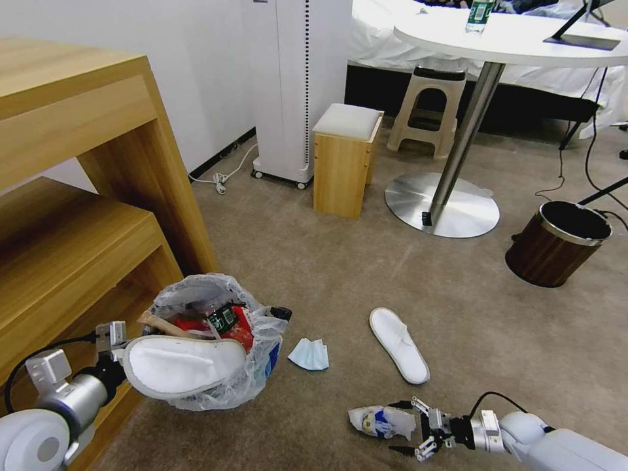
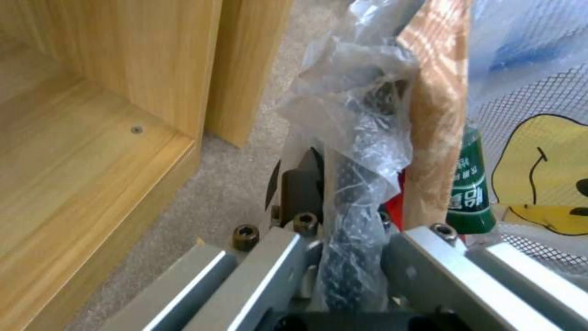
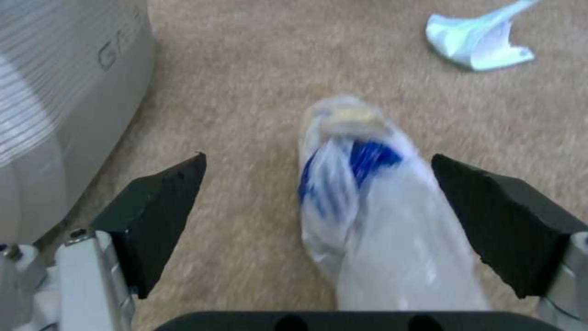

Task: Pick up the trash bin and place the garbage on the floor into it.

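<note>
My left gripper [image 1: 116, 340] is shut on the plastic-lined rim of the trash bin [image 1: 216, 386], beside the wooden shelf. The left wrist view shows that gripper [image 2: 343, 207] clamping the bin's rim [image 2: 358, 151]. In the bin lie a white slipper [image 1: 183, 366], red wrappers [image 1: 239, 327], a green bottle [image 2: 468, 193] and a brown paper wrapper. On the beige floor [image 1: 314, 261] are a crushed blue-white plastic wrapper [image 1: 383, 420], a light-blue mask [image 1: 309, 354] and a second slipper [image 1: 399, 343]. My right gripper [image 1: 409, 428] is open, one finger on each side of the plastic wrapper, low over the carpet.
The wooden shelf [image 1: 78, 216] stands at the left, close to the bin. A brown metal-rimmed bin [image 1: 558, 242] stands at the right by the round table's steel base [image 1: 441, 204]. Farther back are a wooden box [image 1: 345, 160], a stool [image 1: 428, 108] and a white appliance [image 1: 294, 85].
</note>
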Controlling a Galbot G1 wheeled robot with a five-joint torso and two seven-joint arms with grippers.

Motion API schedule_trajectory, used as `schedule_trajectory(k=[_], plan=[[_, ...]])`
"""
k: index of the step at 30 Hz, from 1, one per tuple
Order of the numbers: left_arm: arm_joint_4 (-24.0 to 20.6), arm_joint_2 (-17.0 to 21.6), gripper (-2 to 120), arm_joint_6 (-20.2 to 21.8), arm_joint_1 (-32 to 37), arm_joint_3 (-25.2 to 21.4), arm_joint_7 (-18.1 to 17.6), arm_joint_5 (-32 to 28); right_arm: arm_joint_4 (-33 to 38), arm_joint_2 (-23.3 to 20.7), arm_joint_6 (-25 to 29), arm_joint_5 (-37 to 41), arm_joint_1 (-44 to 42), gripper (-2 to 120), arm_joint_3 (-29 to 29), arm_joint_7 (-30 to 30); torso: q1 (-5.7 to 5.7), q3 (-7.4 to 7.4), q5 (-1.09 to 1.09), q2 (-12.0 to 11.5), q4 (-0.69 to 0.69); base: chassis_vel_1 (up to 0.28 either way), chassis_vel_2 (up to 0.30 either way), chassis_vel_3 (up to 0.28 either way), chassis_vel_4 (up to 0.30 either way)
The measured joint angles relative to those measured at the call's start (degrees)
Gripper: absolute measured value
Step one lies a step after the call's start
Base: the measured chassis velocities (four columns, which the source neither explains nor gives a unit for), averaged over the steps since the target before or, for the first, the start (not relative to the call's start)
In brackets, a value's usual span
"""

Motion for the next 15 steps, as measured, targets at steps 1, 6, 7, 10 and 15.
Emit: schedule_trajectory(k=[1, 6, 7, 10, 15], plan=[[0.00, 0.00, 0, 0.00, 0.00, 0.00, 0.00, 0.00, 0.00, 0.00, 0.00, 0.00, 0.00, 92, 0.00, 0.00, 0.00, 0.00, 0.00, 0.00, 0.00, 0.000, 0.000, 0.000, 0.000], [-0.42, 0.19, 0, 0.00, 0.13, -0.08, -0.14, -0.24, -1.45, 0.63, 0.00, -0.46, -0.76, 92, 0.89, 0.00, 0.00, 0.00, 0.01, 0.00, 0.01, 0.000, 0.000, 0.000, 0.000], [-0.49, 0.22, 0, 0.00, 0.19, -0.11, -0.15, -0.31, -1.91, 0.73, 0.00, -0.54, -0.89, 92, 1.04, -0.01, 0.00, 0.00, 0.02, 0.00, 0.01, 0.000, 0.000, 0.000, 0.000], [-0.67, 0.22, 0, 0.00, 0.28, -0.17, -0.16, -0.35, -2.76, 1.02, 0.00, -0.57, -0.97, 92, 1.27, 0.00, 0.00, 0.00, 0.01, 0.00, 0.00, 0.000, 0.000, 0.000, 0.000], [-1.19, 0.14, 0, 0.00, 0.59, -0.26, -0.16, -0.44, -5.06, 1.84, -0.01, -0.60, -0.73, 91, 1.92, 0.04, 0.00, 0.00, 0.01, 0.00, 0.00, 0.000, 0.000, 0.000, 0.000]])
